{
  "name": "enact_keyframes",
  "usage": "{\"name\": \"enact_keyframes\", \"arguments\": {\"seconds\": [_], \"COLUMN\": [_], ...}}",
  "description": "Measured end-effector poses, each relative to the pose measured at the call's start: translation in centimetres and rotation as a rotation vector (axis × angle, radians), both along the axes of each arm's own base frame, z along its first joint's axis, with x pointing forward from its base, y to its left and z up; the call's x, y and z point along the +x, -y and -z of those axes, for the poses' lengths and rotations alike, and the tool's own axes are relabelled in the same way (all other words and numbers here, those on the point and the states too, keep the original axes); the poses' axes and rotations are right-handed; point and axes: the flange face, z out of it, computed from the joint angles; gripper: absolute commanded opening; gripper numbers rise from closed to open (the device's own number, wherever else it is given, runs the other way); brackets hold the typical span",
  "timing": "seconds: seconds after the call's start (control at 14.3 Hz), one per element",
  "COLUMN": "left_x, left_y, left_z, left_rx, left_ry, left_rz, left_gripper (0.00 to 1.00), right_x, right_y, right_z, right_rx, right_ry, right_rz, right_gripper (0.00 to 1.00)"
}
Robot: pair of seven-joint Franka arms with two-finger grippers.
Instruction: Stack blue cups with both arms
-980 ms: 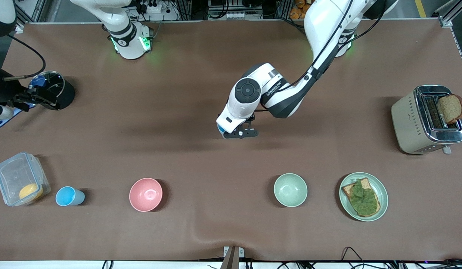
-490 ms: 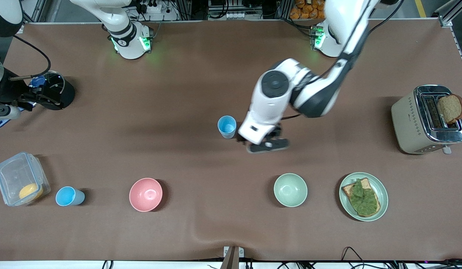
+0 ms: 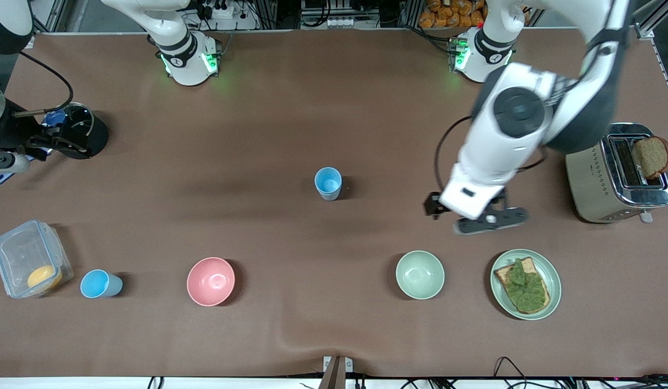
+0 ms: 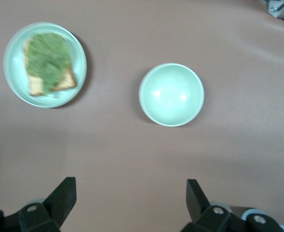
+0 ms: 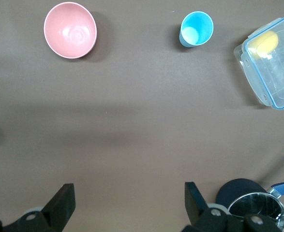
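Observation:
One blue cup [image 3: 328, 182] stands upright at the middle of the table with nothing touching it. A second blue cup [image 3: 99, 284] [image 5: 196, 29] stands near the front edge at the right arm's end, between a clear container and the pink bowl. My left gripper [image 3: 482, 219] [image 4: 129, 193] hangs open and empty over bare table, well away from the middle cup, toward the left arm's end. Beside a black pot, my right gripper [image 3: 55, 143] [image 5: 129, 195] is held open and empty at the right arm's end.
A pink bowl [image 3: 210, 281] [image 5: 70, 30], a pale green bowl [image 3: 419, 274] [image 4: 171, 94] and a plate with topped toast [image 3: 525, 284] [image 4: 45, 64] line the front. The clear container [image 3: 31, 258] [image 5: 270, 60], black pot [image 3: 85, 135] [image 5: 250, 205] and toaster [image 3: 617, 172] stand at the ends.
My left gripper opened and let go of the blue cup at the table's middle, then swung away toward the left arm's end. The right arm has hardly moved.

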Motion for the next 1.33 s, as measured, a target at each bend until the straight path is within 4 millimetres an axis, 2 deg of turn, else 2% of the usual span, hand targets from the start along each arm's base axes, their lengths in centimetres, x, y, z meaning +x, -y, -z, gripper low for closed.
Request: {"name": "enact_keyframes", "arguments": {"seconds": [0.14,0.35,0.42,0.56,0.84,0.98,1.33], "left_x": [-0.2,-1.1,-1.8,-3.5,-7.8,-9.4,-9.3], "left_y": [-3.7,-10.5,-12.4,-15.0,-21.5,-22.5,-20.6], "left_z": [-2.3,-5.4,-6.5,-8.9,-12.8,-13.8,-13.9], "left_rx": [0.029,0.034,0.031,0.023,-0.033,-0.039,-0.037], "left_ry": [-0.023,-0.096,-0.117,-0.129,-0.125,-0.124,-0.120], "left_rz": [0.035,0.027,0.008,0.002,0.079,0.081,0.116], "left_gripper": [1.00,1.00,1.00,1.00,1.00,1.00,1.00], "right_x": [0.0,0.0,0.0,0.0,0.0,0.0,0.0], "right_y": [0.0,0.0,0.0,0.0,0.0,0.0,0.0], "right_z": [0.0,0.0,0.0,0.0,0.0,0.0,0.0], "right_rx": [0.000,0.000,0.000,0.000,0.000,0.000,0.000], "right_ry": [0.000,0.000,0.000,0.000,0.000,0.000,0.000], "right_rz": [0.000,-0.001,-0.001,-0.001,-0.001,-0.001,-0.001], "right_gripper": [1.00,1.00,1.00,1.00,1.00,1.00,1.00]}}
